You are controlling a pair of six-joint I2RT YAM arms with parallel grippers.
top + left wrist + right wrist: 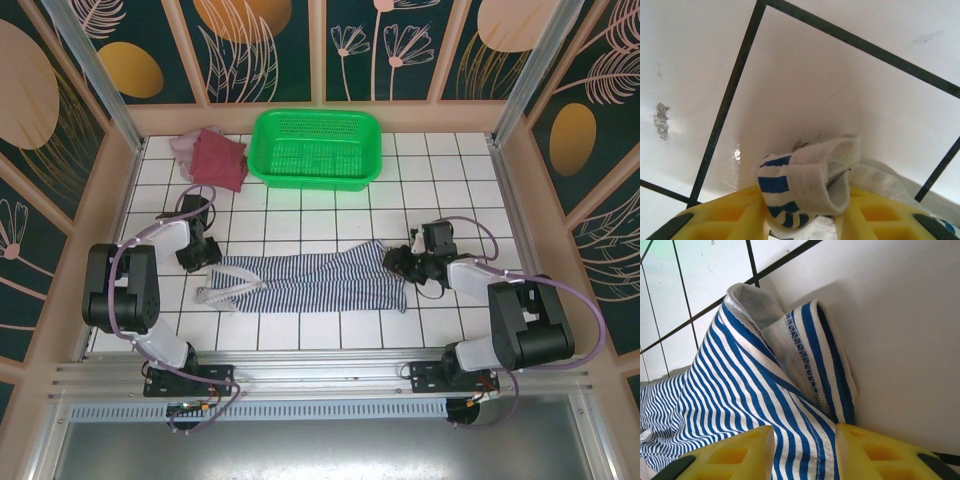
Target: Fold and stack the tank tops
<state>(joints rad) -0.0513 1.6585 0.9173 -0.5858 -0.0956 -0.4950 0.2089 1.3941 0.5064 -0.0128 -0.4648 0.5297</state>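
The striped tank top (310, 280) lies stretched across centre frame; left gripper (204, 264) is open around its strap, right gripper (399, 262) around its hem.

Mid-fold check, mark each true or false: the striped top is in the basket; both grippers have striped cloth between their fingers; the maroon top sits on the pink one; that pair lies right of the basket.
1. The striped tank top is in the green basket: false, it lies stretched out on the table.
2. The left gripper and right gripper have its cloth between their fingers: true.
3. The maroon top sits on the pink top: true.
4. That pair lies right of the basket: false, left of it.
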